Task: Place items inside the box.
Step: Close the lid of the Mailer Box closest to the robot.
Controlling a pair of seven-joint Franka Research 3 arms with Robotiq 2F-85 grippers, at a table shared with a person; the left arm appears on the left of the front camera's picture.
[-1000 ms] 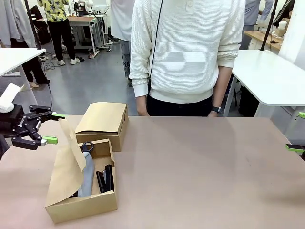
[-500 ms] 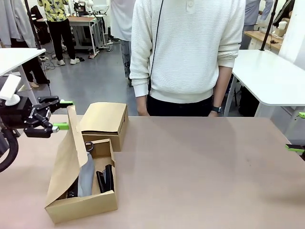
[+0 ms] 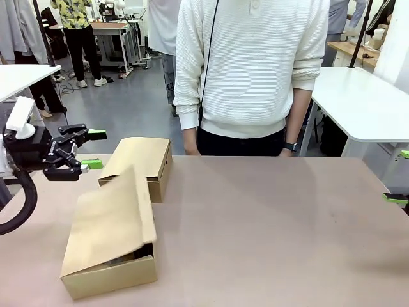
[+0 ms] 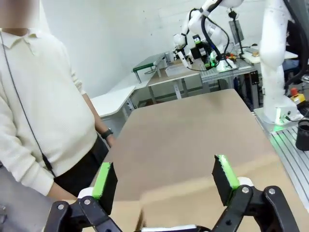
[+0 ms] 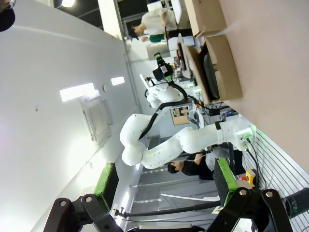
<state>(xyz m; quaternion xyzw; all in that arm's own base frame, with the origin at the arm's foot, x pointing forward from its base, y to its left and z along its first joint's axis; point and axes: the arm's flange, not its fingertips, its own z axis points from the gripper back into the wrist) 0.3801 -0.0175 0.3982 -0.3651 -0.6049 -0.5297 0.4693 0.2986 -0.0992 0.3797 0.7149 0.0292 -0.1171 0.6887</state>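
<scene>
Box [image 3: 108, 246] sits on the worktop [image 3: 268, 224], its flap folded down, contents hidden. Left of and above the box, the left hand [image 3: 83, 149] hovers, fingers apart, empty; pressing the flap flat looks sensible. Behind the box: a second closed carton [image 3: 137, 163]. Far right, the right hand [image 3: 399, 176] is spread, empty.

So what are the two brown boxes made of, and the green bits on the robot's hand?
The near brown box with the floppy lid looks like matte kraft cardboard: dull tan, thin creased flap. The closed brown box behind it seems to be the same stuff. The bright green pads on the left gripper look like soft rubber or plastic, though I can't be sure which.
</scene>
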